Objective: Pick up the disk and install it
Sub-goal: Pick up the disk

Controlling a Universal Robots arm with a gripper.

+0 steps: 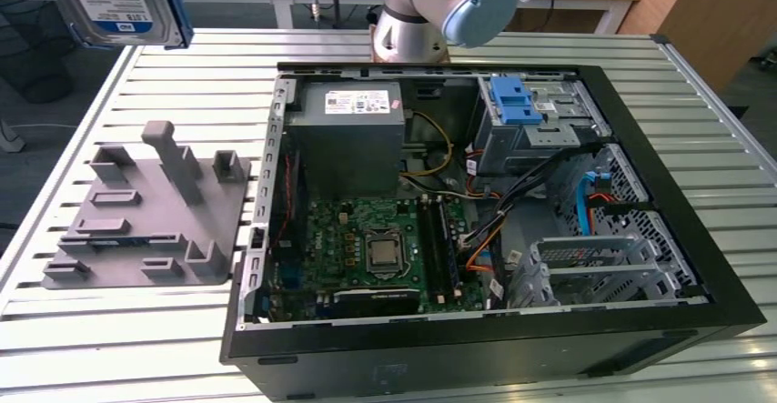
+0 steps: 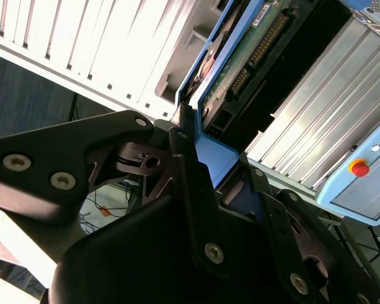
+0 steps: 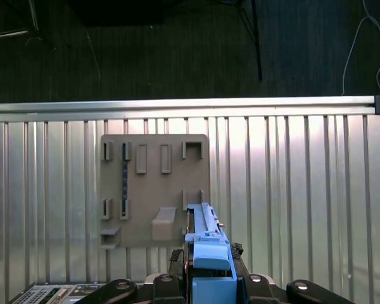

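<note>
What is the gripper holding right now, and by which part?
The gripper holds the disk, its fingers shut on the blue rail at one end.

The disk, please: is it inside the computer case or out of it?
Out: the disk hangs above the table, apart from the case, clamped in the pincer.
</note>
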